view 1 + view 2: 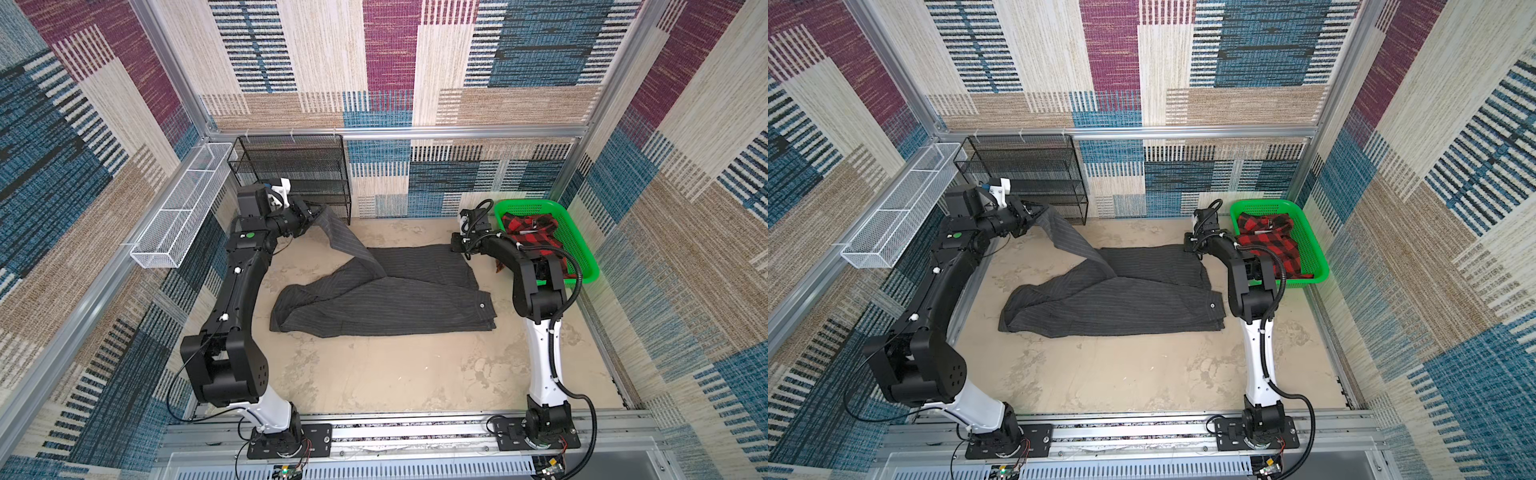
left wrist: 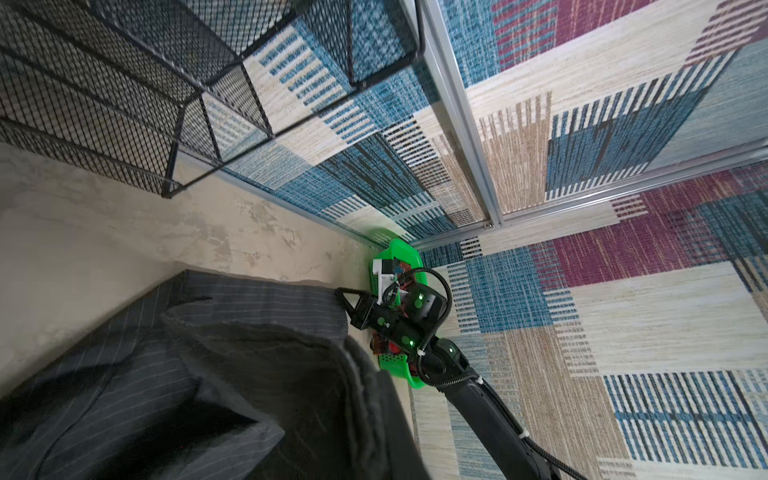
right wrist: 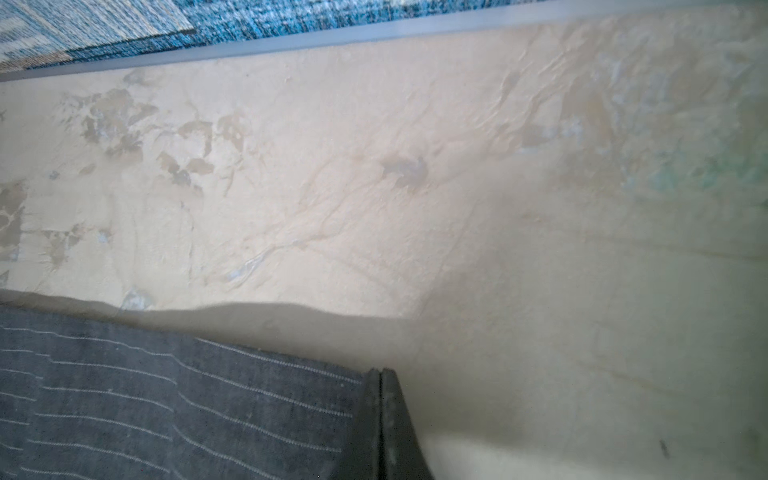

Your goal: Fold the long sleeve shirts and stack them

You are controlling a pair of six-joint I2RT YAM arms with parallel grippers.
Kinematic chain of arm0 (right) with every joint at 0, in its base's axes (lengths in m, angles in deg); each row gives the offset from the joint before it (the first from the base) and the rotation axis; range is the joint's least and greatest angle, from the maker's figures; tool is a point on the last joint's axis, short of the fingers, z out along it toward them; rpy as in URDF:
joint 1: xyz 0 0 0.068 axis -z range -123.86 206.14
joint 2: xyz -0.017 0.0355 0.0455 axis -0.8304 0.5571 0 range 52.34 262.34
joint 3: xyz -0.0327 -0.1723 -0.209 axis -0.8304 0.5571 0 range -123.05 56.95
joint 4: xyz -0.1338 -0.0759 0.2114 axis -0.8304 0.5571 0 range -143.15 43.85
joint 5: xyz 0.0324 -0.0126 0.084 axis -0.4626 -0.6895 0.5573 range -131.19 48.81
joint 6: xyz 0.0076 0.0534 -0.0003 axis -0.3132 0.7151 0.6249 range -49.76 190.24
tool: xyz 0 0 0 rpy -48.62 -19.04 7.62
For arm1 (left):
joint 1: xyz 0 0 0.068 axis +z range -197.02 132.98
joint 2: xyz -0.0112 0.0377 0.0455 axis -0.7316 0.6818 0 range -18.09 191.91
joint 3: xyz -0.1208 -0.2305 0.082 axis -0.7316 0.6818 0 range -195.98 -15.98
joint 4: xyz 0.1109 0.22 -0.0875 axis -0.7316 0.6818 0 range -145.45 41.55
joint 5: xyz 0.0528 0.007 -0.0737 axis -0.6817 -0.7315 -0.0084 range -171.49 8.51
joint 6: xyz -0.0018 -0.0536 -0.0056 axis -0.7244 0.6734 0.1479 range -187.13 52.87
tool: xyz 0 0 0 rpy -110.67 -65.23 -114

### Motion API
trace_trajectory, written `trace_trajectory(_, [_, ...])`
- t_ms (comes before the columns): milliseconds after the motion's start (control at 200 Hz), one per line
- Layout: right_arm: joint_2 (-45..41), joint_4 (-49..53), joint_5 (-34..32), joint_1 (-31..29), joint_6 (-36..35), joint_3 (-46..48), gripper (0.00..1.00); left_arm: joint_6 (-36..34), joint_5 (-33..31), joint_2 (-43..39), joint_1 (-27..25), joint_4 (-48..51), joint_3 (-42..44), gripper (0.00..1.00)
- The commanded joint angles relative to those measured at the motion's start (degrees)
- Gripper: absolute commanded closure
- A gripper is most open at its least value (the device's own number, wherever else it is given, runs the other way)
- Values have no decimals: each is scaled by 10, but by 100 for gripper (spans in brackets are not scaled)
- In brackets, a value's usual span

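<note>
Pinstriped shirt (image 1: 395,299): sleeve held by left pincer (image 1: 318,211), corner at right pincer (image 1: 456,248).

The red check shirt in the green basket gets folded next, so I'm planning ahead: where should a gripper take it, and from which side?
Pinch the raised folds near the middle of the red check shirt, coming straight down. It lies crumpled inside the basket, whose walls would likely block a sideways approach, and no flat edge shows clearly enough to slide under.

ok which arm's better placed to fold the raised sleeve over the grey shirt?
Left. The left claw is shut on the lifted sleeve of the grey shirt; the right claw is shut at the shirt's far corner.
</note>
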Motion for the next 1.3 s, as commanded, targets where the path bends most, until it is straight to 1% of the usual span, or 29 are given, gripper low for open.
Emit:
trace_trajectory(0, [-10, 3, -7, 1, -14, -8, 97, -17, 32, 31, 9, -24, -77, 100])
trace_trajectory(105, [-12, 2, -7, 3, -18, -8, 97, -36, 52, 64, 12, 5, -162, 100])
trace_trajectory(165, [-15, 1, -7, 3, -18, -5, 98, -44, 65, 75, 13, 15, -196, 100])
trace_trajectory(361, [-28, -9, -5, 5, -24, -1, 99, -94, 83, 73, 18, 54, -254, 100])
trace_trajectory(481, [-35, -9, 1, 6, -31, -8, 99, -122, 96, 63, 25, 76, -271, 100])
trace_trajectory(641, [-59, -12, 14, 6, -42, -1, 99, -149, 123, 44, 35, 102, -267, 100])
trace_trajectory(811, [-107, -19, 26, 6, -52, 42, 100, -157, 167, 30, 46, 123, -268, 100])
trace_trajectory(987, [-173, -35, 30, 6, -55, 138, 99, -157, 207, 5, 53, 152, -261, 100])
trace_trajectory(1142, [-235, -67, 33, 6, -49, 247, 100, -143, 239, -34, 58, 147, -215, 100])
trace_trajectory(1297, [-285, -90, 45, 6, -33, 324, 99, -129, 267, -84, 65, 148, -157, 100])
